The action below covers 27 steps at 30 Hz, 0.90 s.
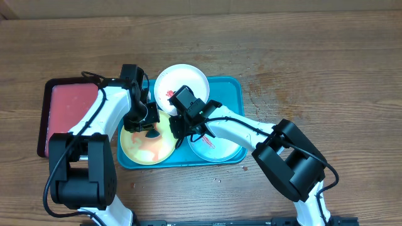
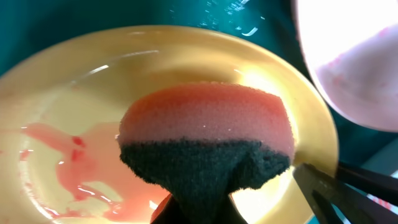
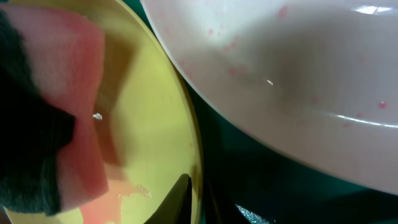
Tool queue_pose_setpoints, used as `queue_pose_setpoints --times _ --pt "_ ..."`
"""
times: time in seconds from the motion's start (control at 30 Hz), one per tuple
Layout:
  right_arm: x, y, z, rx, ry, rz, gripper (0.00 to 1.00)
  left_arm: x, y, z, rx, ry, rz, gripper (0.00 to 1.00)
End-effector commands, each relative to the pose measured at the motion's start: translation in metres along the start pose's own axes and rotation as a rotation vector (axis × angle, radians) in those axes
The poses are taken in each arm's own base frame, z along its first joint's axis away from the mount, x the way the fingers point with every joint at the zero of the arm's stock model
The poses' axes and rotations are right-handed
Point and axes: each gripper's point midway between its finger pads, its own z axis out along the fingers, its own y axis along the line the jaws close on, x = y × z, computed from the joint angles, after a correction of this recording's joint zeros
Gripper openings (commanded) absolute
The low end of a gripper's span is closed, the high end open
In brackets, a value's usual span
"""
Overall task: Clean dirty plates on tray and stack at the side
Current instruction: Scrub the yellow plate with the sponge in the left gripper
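Note:
The turquoise tray (image 1: 237,85) holds three plates. The white plate (image 1: 182,81) lies at the back. The yellow-green plate (image 1: 143,149) lies front left, with red smears on it (image 2: 68,155). The pale mint plate (image 1: 220,149) lies front right. My left gripper (image 1: 149,127) is shut on a pink sponge with a dark scouring side (image 2: 205,124) and holds it on the yellow-green plate (image 2: 93,93). My right gripper (image 1: 181,127) is shut on the right rim of the yellow-green plate (image 3: 155,106), with one finger on each side of the rim (image 3: 196,199). The white plate (image 3: 280,68) sits right beside it.
A smaller dark-rimmed red tray (image 1: 63,116) stands to the left of the turquoise tray. My right gripper's black finger (image 2: 336,186) shows at the plate's edge in the left wrist view. Bare wooden table (image 1: 314,63) lies to the right and behind.

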Motion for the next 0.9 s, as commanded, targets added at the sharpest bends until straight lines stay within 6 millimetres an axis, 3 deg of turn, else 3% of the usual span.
queue_pose_setpoints --times 0.0,0.3,0.53,0.67,0.73,0.87 --pt "-0.009 -0.007 0.003 0.015 -0.019 0.003 0.11 0.001 0.005 0.004 -0.019 0.009 0.019 0.04" --pt "-0.002 -0.011 0.003 0.030 0.006 0.010 0.10 0.006 0.091 0.002 -0.489 -0.079 -0.147 0.04" --pt "0.002 -0.013 0.003 0.039 0.022 0.015 0.10 0.000 0.117 -0.012 -0.647 -0.149 -0.189 0.04" --pt "0.002 -0.013 0.003 0.039 0.022 0.015 0.10 -0.002 0.103 -0.010 -0.562 -0.129 -0.173 0.04" --pt "0.001 -0.013 0.003 0.038 0.021 0.015 0.10 0.000 0.078 0.002 -0.407 -0.074 -0.097 0.04" --pt "0.001 -0.013 0.003 0.038 0.021 0.014 0.10 0.018 0.002 0.021 0.040 0.042 0.095 0.04"
